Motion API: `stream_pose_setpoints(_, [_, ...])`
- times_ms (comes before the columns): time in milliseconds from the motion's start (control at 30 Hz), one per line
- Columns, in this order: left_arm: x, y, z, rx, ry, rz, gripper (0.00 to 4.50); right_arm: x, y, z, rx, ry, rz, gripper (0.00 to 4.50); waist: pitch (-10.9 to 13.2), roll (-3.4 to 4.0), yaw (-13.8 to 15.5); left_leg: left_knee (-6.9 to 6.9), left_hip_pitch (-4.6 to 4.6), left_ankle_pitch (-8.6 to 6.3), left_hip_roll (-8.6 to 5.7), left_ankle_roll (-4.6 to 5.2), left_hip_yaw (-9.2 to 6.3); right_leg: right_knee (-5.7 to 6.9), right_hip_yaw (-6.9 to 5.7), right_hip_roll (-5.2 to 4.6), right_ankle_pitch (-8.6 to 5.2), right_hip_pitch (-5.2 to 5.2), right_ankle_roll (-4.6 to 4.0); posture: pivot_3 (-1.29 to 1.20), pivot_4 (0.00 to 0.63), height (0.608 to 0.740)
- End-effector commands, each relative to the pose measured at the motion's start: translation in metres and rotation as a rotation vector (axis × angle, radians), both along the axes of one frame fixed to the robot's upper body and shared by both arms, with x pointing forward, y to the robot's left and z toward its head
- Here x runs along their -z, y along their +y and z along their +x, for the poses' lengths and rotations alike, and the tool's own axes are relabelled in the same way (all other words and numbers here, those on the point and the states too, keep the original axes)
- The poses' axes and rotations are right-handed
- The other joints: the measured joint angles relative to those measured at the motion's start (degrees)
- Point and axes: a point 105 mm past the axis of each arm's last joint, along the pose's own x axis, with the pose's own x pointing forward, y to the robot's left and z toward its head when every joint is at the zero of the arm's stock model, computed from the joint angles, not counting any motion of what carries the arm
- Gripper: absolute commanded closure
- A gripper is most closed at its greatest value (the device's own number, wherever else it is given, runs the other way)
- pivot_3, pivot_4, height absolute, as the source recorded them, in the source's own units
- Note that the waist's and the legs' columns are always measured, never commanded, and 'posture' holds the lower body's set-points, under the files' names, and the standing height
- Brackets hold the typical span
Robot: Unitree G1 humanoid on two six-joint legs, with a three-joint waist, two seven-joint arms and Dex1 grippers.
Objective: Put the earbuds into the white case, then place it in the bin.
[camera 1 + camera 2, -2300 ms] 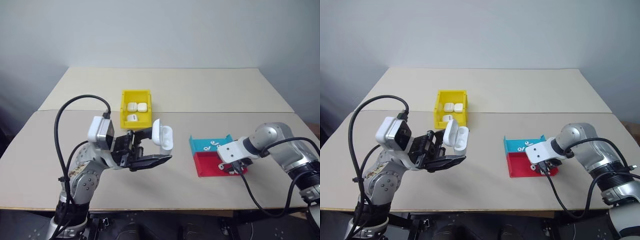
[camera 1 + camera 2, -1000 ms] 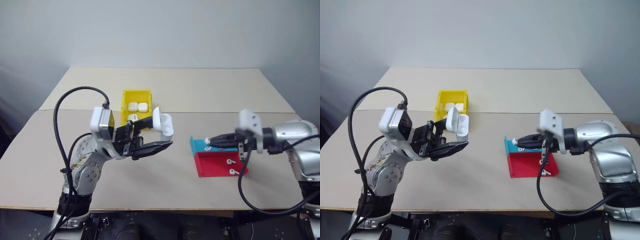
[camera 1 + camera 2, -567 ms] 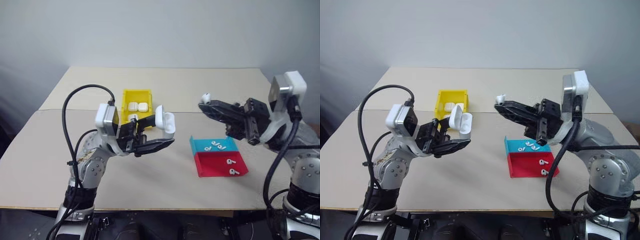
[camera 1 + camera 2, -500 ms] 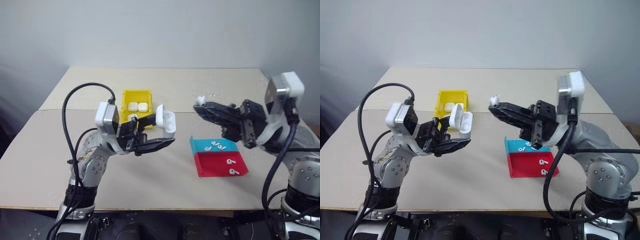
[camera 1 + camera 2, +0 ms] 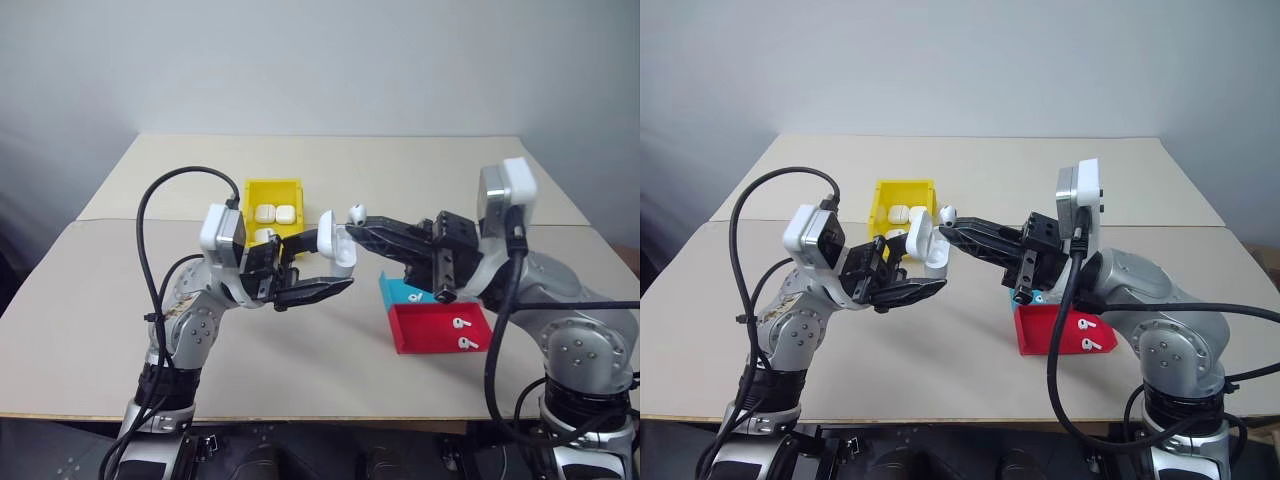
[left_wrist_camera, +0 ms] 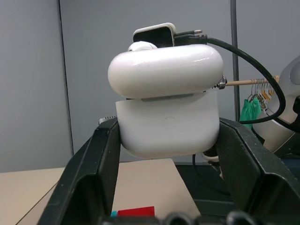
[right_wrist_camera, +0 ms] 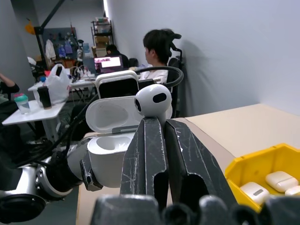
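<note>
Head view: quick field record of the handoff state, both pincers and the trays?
left pincer: closed on the white case, lid flipped open, held above the table
right pincer: shut on an earbud, tip right beside the open case
yellow bin: three closed cases inside
red tray: two earbuds lying in it
teal tray: mostly hidden behind the right arm
step: earbud not yet in the case

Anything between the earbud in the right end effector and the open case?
Nothing: in the right wrist view the earbud sits just short of the open white case.
</note>
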Motion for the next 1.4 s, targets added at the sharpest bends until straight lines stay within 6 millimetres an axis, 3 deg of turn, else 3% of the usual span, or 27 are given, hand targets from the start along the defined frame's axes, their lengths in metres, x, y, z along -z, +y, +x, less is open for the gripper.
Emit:
stream_pose_setpoints(33, [-0.012, 0.001, -0.006, 0.015, -0.066, -0.011, 1.74, -0.005, -0.006, -0.001, 0.026, -0.046, -0.01, 4.47, 0.0, 0.0, 0.0, 0.0, 0.0, 0.0, 0.0, 0.0, 0.0, 0.0, 0.0, 0.0, 0.0, 0.0, 0.0, 0.0, 0.15, 0.74])
stream_pose_setpoints(100, [-0.012, 0.003, -0.007, 0.007, -0.066, -0.005, 1.74, -0.005, -0.021, 0.005, 0.091, -0.056, -0.039, 4.47, 0.0, 0.0, 0.0, 0.0, 0.0, 0.0, 0.0, 0.0, 0.0, 0.0, 0.0, 0.0, 0.0, 0.0, 0.0, 0.0, 0.15, 0.74])
stream_pose_setpoints(233, [-0.01, 0.008, -0.008, -0.015, -0.063, 0.003, 1.74, 0.014, -0.061, 0.014, 0.201, -0.044, -0.272, 4.47, 0.0, -0.01, 0.4, 0.01, -0.05, -0.04, -0.04, 0.07, 0.01, -0.1, -0.04, -0.07, 0.0, 0.03, 0.01, 0.0, 0.15, 0.74])
stream_pose_setpoints(467, [-0.007, 0.008, -0.012, -0.033, -0.059, -0.015, 1.74, 0.099, -0.109, 0.039, 0.223, -0.106, -1.035, 4.47, 0.0, -0.01, -0.5, 0.01, 0.07, -0.06, 0.03, 0.1, 0.05, -0.05, 0.08, 0.02, -0.01, 0.02, 0.07, 0.0, 0.15, 0.74])
stream_pose_setpoints(667, [-0.007, 0.006, -0.015, -0.05, -0.06, -0.026, 1.74, 0.145, -0.117, 0.057, 0.126, -0.172, -1.302, 4.47, 0.0, -0.01, -0.9, -0.01, 0.02, -0.03, 0.03, 0.05, 0.07, -0.05, 0.12, 0.04, -0.02, -0.07, 0.07, 0.0, 0.15, 0.74])
stream_pose_setpoints(833, [-0.007, 0.006, -0.017, -0.061, -0.056, -0.027, 1.74, 0.164, -0.109, 0.07, 0.095, -0.176, -1.353, 4.47, 0.0, -0.02, -0.6, 0.01, 0.01, -0.01, 0.03, 0.01, 0.11, -0.06, 0.1, 0.03, -0.01, -0.07, 0.07, 0.0, 0.15, 0.74])
stream_pose_setpoints(1000, [-0.007, 0.008, -0.017, -0.074, -0.052, -0.03, 1.74, 0.178, -0.11, 0.069, 0.04, -0.154, -1.409, 4.47, 0.0, -0.01, -0.1, 0.05, 0.04, -0.01, 0.03, 0.01, 0.11, -0.06, 0.07, 0.02, -0.01, 0.01, 0.06, 0.0, 0.15, 0.74])
stream_pose_setpoints(1300, [-0.005, 0.008, -0.019, -0.083, -0.049, -0.032, 1.74, 0.176, -0.119, 0.064, 0.028, -0.122, -1.428, 1.74, 0.0, -0.04, 0.0, 0.06, 0.1, -0.01, 0.03, 0.01, 0.08, -0.07, 0.03, 0.02, 0.0, 0.11, 0.06, 0.0, 0.15, 0.74])
stream_pose_setpoints(1400, [-0.005, 0.007, -0.018, -0.083, -0.049, -0.032, 1.74, 0.169, -0.117, 0.063, 0.025, -0.127, -1.405, 1.74, 0.0, -0.05, 0.0, 0.07, 0.3, -0.02, 0.03, 0.02, 0.09, -0.07, 0.03, 0.02, -0.01, 0.3, 0.06, 0.0, 0.15, 0.74])
